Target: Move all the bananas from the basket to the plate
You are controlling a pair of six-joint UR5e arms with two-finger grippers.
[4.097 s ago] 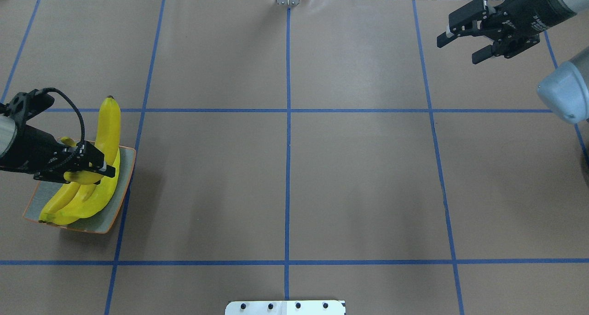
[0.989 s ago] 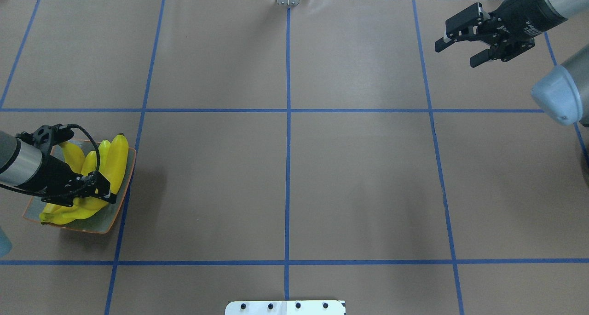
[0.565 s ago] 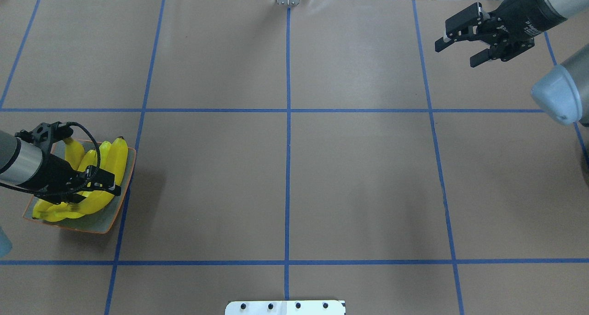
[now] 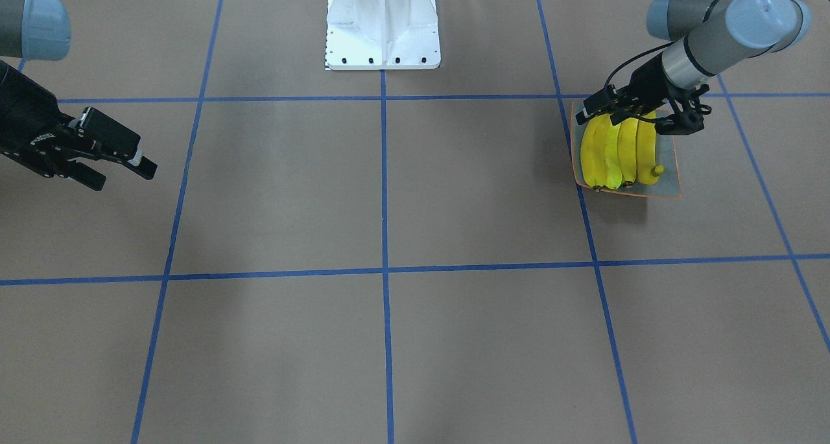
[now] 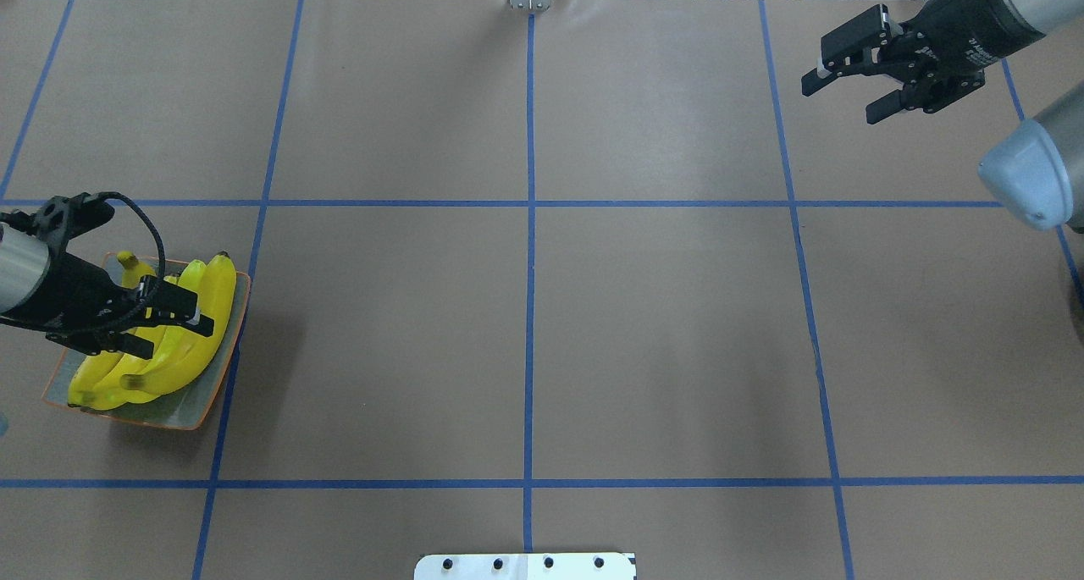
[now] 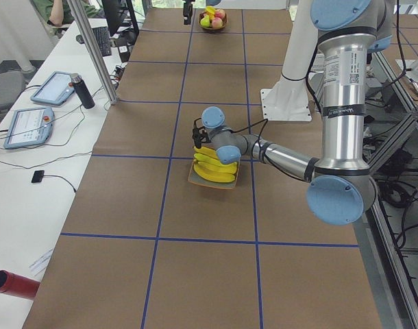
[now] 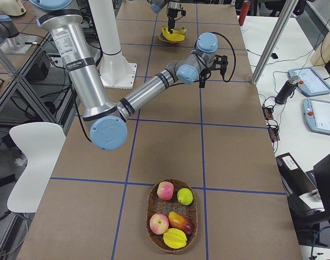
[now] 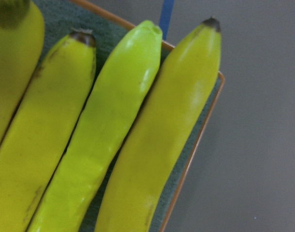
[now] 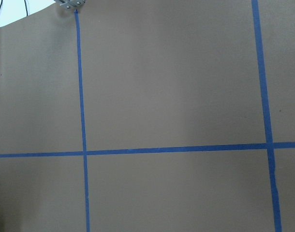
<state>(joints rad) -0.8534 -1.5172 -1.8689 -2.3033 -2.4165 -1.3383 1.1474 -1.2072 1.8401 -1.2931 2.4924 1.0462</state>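
Several yellow bananas (image 5: 182, 356) lie side by side on the square grey-blue plate (image 5: 193, 406) at the table's left end, also seen in the front view as bananas (image 4: 616, 152) on the plate (image 4: 666, 179). My left gripper (image 5: 165, 330) hovers just above them, open and holding nothing. The left wrist view is filled with the bananas (image 8: 138, 145) and the plate's orange rim (image 8: 192, 157). My right gripper (image 5: 843, 97) hangs open and empty over the far right corner. The basket (image 7: 154, 203) stands at the table's right end and holds apples and other fruit; I see no banana in it.
The robot's white base plate (image 4: 382, 23) sits at the near middle edge. Blue tape lines divide the brown table into squares. Beyond the far edge stands a white desk with tablets (image 6: 48, 86) and a black bottle (image 6: 83, 91).
The left gripper carried a banana over the plate, laid it beside the others, let go and has drawn back a little. The right gripper has barely moved.
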